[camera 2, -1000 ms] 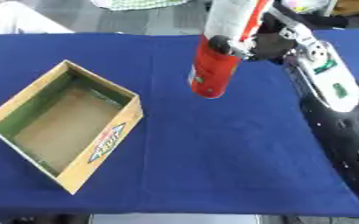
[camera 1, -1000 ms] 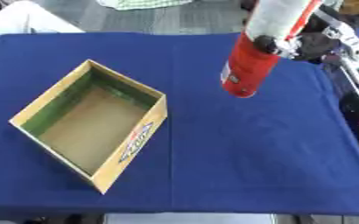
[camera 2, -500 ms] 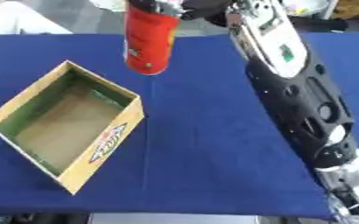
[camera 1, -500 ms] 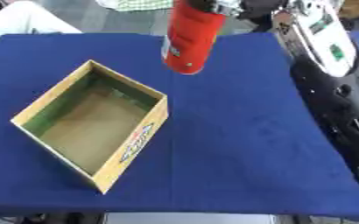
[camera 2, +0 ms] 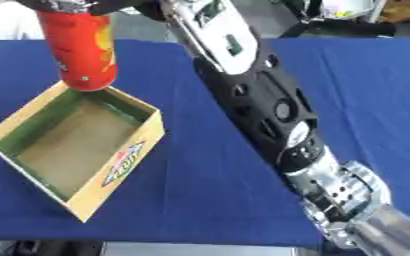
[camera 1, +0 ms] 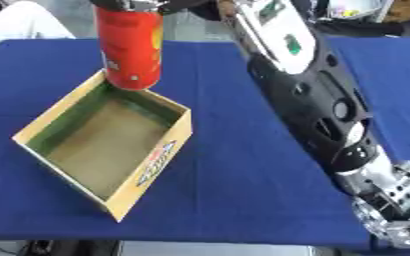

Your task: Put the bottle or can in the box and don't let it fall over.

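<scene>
Upper left of the frame: I hold a red can upright in the air, its base over the far corner of the open cardboard box. The can carries a yellow patch on its side, and its top is cut off by the upper edge of the picture. My right hand grips it there; only a few dark, curled fingers show at the edge, closed on the can's middle. My right arm, black with silver joints, runs diagonally from the lower right corner up to the top centre. The box lies at centre left on the blue tablecloth, turned askew, with green inner walls, a tan floor and printed lettering on its near outer side. My left hand does not appear in either view.
</scene>
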Motion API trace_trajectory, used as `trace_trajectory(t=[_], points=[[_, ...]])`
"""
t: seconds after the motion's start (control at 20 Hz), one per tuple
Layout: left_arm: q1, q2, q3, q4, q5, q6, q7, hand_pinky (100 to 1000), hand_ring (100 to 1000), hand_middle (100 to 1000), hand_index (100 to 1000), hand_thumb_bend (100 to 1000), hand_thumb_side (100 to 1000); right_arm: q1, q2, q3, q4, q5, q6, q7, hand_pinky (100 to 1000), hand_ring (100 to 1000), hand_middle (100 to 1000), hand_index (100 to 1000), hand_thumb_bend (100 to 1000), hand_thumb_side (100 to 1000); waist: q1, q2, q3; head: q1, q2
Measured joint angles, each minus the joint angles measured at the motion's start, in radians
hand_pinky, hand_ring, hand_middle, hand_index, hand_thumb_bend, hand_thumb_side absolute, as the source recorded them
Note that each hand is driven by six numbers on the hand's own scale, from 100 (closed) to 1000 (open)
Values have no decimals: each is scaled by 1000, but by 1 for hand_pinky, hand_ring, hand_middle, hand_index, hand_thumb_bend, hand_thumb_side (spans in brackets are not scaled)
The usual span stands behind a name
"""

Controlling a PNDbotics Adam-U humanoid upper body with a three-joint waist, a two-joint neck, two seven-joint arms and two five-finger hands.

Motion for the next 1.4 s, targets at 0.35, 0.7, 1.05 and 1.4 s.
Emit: trace_trajectory(t=[0.35,0.7,1.05,1.4], points=[[-3,0,-2,0,0,0,0,713,1000,915,856,495,893,-5,94,18,87,127,-24,-8,919,1000,1000,437,488,207,-6,0,19,-20,0],[-7,-4,-2,0,3,1,1,712,1000,914,856,496,893,12,151,27,191,204,-82,-37,918,1000,1000,443,513,204,-6,5,32,-36,0],[-10,-9,-2,0,3,1,1,712,1000,914,856,497,893,32,184,28,269,227,-130,-69,923,1000,1000,507,567,216,-8,10,34,-40,0],[-10,-9,-2,0,3,1,1,712,1000,913,856,498,893,41,200,40,315,236,-155,-82,924,1000,1000,520,583,219,-8,12,34,-40,0]])
